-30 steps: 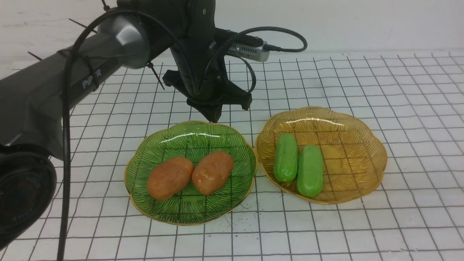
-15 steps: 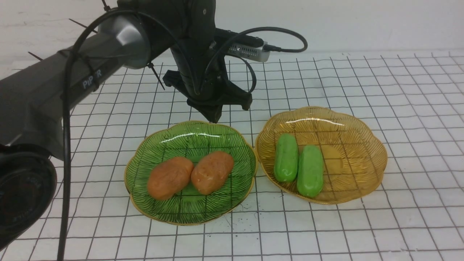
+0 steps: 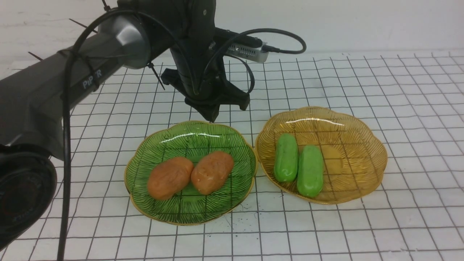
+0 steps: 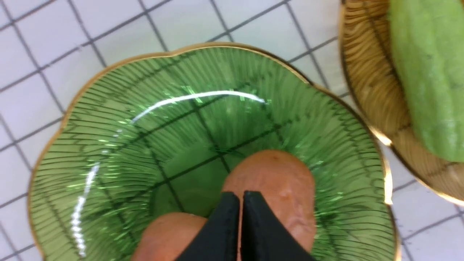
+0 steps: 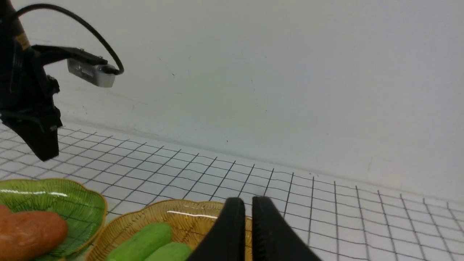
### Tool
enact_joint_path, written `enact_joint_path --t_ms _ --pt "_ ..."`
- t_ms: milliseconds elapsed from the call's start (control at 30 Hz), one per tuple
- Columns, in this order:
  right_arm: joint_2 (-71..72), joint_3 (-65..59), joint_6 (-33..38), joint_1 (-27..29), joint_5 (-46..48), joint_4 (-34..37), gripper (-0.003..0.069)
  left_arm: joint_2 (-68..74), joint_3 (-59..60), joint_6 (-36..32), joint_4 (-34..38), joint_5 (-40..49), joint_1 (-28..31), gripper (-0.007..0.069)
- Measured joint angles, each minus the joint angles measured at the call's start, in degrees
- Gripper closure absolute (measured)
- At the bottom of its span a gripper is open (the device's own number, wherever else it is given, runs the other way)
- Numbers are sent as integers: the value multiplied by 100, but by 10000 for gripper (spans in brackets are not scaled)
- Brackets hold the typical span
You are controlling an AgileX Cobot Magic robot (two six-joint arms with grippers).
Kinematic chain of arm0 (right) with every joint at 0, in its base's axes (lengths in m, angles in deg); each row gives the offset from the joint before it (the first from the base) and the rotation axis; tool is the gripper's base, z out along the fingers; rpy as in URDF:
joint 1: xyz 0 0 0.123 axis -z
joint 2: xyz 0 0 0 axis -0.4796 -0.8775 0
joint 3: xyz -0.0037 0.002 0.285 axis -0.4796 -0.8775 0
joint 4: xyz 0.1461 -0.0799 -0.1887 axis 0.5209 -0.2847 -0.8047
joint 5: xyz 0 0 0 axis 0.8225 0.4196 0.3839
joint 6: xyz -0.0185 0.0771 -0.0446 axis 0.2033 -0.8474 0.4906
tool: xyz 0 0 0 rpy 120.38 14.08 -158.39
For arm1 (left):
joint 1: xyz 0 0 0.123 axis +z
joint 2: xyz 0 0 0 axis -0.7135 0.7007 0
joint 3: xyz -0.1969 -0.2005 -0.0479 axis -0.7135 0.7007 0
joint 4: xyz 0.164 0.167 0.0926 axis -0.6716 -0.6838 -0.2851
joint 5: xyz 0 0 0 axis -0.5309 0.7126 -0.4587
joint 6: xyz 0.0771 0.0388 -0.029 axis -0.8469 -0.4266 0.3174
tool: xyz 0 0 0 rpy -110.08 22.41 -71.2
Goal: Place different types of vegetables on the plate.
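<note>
Left claw (image 3: pixel 213 117) closed above potatoes (image 3: pixel 212 172); empty

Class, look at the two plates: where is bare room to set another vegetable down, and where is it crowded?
The green plate is bare behind the potatoes, under the left gripper. The amber plate is bare to the right of the cucumbers. Crowded: the green plate's middle and the amber plate's left half.

The place looked like a robotics lab or test bench. A white tabletop (image 3: pixel 398 108) ruled with a black grid ran back to a bare white wall (image 3: pixel 362 21) at twelve o'clock. A dark robot arm (image 3: pixel 47 90) marked with what was probably "PIPER", with zip-tied cable (image 3: pixel 66 145), reached in from nine o'clock, and a wrist camera (image 3: pixel 248 50) sat on it.
</note>
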Motion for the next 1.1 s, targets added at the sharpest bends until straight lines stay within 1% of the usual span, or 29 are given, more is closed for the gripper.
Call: enact_joint_path --t_ms 133,300,367,633,733,833,967,1000,1033,1100 --pt "380 -562 6 491 -13 -674 633 0 0 -8 -107 0 0 632" --pt "713 -1166 6 860 56 -892 633 -36 0 -300 -111 0 0 632" --pt "889 -1343 6 897 88 -912 633 -173 0 -456 -111 0 0 632" --pt "1263 -1513 6 903 209 -932 633 -1131 0 -524 179 17 0 632" --pt "1263 -1515 6 905 570 -932 633 -1675 0 -531 360 81 -5 632" --pt "1263 -1515 11 905 1011 -932 633 -2214 72 -555 383 102 -11 632" --pt "1263 -1505 11 905 1145 -932 633 -2951 496 -556 351 107 -11 632" --pt "1263 -1498 11 905 1163 -932 633 -3356 912 -556 298 109 -11 632" --pt "1263 -1498 11 905 1169 -932 633 -3401 966 -556 298 109 -11 632" --pt "1263 -1498 11 905 1189 -932 633 -3884 1596 -556 215 115 -11 632"
